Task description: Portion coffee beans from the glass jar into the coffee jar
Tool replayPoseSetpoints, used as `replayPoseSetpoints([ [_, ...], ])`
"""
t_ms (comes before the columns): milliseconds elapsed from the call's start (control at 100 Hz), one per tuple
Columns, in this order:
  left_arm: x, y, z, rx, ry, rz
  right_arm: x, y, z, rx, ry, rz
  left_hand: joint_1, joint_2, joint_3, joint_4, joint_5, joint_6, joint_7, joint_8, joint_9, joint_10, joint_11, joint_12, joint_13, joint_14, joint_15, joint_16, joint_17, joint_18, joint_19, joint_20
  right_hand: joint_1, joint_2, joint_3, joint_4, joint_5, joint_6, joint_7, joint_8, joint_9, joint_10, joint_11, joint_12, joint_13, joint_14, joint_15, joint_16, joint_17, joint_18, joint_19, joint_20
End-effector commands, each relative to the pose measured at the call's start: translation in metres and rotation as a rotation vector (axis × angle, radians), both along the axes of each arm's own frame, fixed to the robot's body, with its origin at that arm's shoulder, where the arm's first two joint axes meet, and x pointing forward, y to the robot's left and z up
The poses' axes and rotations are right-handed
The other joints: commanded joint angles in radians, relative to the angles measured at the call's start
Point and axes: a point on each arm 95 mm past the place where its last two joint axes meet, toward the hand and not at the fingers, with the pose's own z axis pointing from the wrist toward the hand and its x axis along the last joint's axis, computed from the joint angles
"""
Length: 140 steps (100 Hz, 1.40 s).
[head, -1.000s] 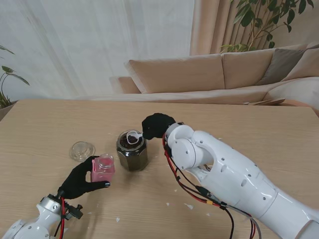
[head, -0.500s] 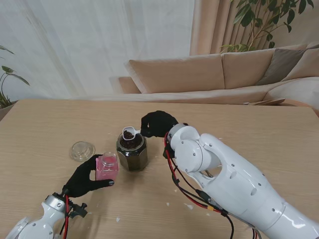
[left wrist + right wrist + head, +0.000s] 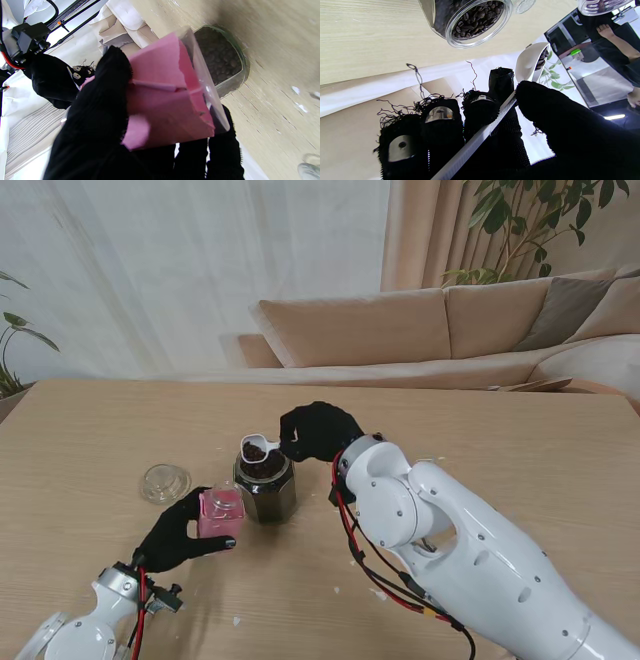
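Tabletop: right hand [image 3: 318, 430] pinches loaded scoop [image 3: 258, 449]; left hand [image 3: 178, 532] grips pink jar [image 3: 221, 513].

The left robot hand [image 3: 100, 130], gloved in black, gripped a clear small jar with a pink lining [image 3: 170, 100], its fingers [image 3: 222, 150] wrapped round the jar's side. Just beyond it stood the glass jar [image 3: 225, 65], full of dark coffee beans, on the pale wooden tabletop [image 3: 275, 75], which carried small white flecks [image 3: 296, 90].
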Motion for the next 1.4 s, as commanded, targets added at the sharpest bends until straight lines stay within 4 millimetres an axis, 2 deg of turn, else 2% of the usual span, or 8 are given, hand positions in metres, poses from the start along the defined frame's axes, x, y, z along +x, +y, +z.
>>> replayPoseSetpoints([
  [0,0.0,-0.007,0.002,-0.01,0.005,-0.014,-0.007,0.006,-0.001,-0.006,0.011,0.033,0.188,0.173,0.248,0.053,0.057,-0.172,0.196,0.092,0.073,-0.11,0.146,0.054,-0.017,-0.008,0.015,0.002,0.005,-0.015,0.02,0.025,0.065,-0.006,0.054,0.001,0.041,-0.019,0.047,-0.001,0.069,-0.083,0.116,0.02,0.033,0.012,0.035,0.004,0.014,0.029,0.159,0.002],
  [950,0.005,-0.014,0.006,-0.031,0.032,0.012,-0.038,0.017,0.001,-0.053,-0.158,0.103,0.187,0.176,0.244,0.052,0.051,-0.167,0.194,0.088,0.065,-0.105,0.148,0.05,-0.022,-0.002,0.022,-0.002,0.005,-0.011,0.025,0.025,0.068,0.006,0.025,0.001,0.03,-0.03,0.04,0.021,0.059,-0.092,0.119,0.026,0.024,0.001,0.033,0.009,0.002,0.014,0.154,0.007],
  [1390,0.006,-0.016,0.006,-0.041,0.042,0.006,-0.043,0.024,-0.001,-0.115,-0.237,0.128,0.189,0.177,0.238,0.054,0.049,-0.166,0.194,0.088,0.065,-0.105,0.15,0.049,-0.023,-0.001,0.026,-0.006,0.007,-0.01,0.026,0.024,0.068,0.011,0.018,0.0,0.025,-0.034,0.035,0.024,0.055,-0.095,0.118,0.027,0.02,-0.002,0.031,0.011,-0.001,0.011,0.152,0.009],
])
